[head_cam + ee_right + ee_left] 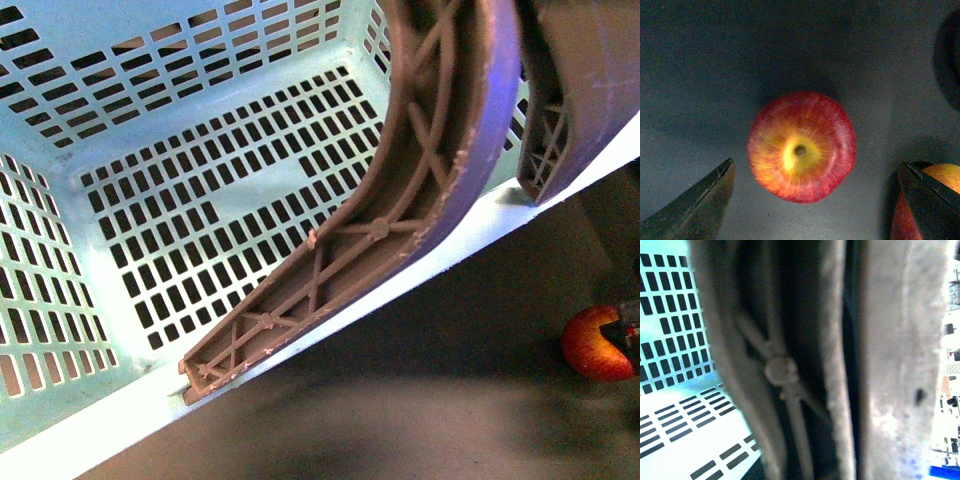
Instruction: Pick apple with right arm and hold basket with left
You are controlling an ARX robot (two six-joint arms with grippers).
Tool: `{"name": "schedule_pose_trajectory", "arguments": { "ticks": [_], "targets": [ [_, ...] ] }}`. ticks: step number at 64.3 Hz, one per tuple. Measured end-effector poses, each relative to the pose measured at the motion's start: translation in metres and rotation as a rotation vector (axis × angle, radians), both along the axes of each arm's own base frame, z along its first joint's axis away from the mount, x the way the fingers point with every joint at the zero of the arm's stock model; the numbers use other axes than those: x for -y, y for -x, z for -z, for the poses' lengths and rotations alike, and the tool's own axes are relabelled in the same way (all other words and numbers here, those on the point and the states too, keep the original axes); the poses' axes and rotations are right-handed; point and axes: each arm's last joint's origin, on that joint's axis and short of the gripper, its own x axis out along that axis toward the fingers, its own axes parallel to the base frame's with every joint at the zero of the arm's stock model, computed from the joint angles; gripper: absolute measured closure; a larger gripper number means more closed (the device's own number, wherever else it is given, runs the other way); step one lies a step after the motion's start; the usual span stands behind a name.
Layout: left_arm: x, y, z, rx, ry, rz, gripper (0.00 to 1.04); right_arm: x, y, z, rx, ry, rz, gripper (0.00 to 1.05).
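The round, glossy red apple with a yellow patch round its stem dimple [801, 146] sits stem-up on the dark tabletop [700, 75], at the right of the scene and well apart from the light mint-blue slotted plastic basket [150, 120]. The right gripper [817, 164] hangs above it with its jaws spread wide, one dark finger on each side, neither touching the fruit.

The main risk is the neighbour. A second red-and-orange fruit [941, 175] lies near the apple and is partly hidden behind one finger. If the gripper descends as it stands, that finger probably lands on this fruit or knocks it, which stops the closing short or twists the grasp. The apple's skin is smooth and curved, so a pinch above its widest part likely squeezes it out and sets it rolling.

The basket looks tilted close to the front camera, its brownish-mauve ribbed swing handles [430, 130] raised. The left wrist view is filled by a blurred handle. The left gripper's fingers do not show, so I cannot tell how its jaws stand. A loose hold could let the basket swing.
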Motion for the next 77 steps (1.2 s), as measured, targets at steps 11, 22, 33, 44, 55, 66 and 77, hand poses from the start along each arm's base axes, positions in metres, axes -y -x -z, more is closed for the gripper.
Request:
{"name": "schedule_pose_trajectory", "arguments": {
  "ticks": [11,22,33,44,55,66,77],
  "targets": [
    [0.000,0.000,0.000,0.000,0.000,0.001,0.90,-0.005,-0.008,0.012,-0.017,-0.003,-0.024,0.09],
    [0.000,0.000,0.000,0.000,0.000,0.001,0.90,-0.008,-0.016,0.021,-0.028,0.004,-0.039,0.09],
    [0.000,0.000,0.000,0.000,0.001,0.001,0.90,-0.009,-0.023,0.031,-0.044,0.020,-0.039,0.09],
    [0.000,0.000,0.000,0.000,-0.001,-0.001,0.90,-0.010,-0.027,0.040,-0.068,0.031,-0.040,0.09],
    [0.000,0.000,0.000,0.000,0.000,0.001,0.90,-0.011,-0.027,0.046,-0.087,0.039,-0.041,0.09],
    [0.000,0.000,0.000,0.000,0.000,0.000,0.90,-0.010,-0.025,0.050,-0.102,0.049,-0.043,0.09],
    [0.000,0.000,0.000,0.000,0.000,0.000,0.90,-0.008,-0.024,0.050,-0.104,0.059,-0.042,0.21]
  ]
}}
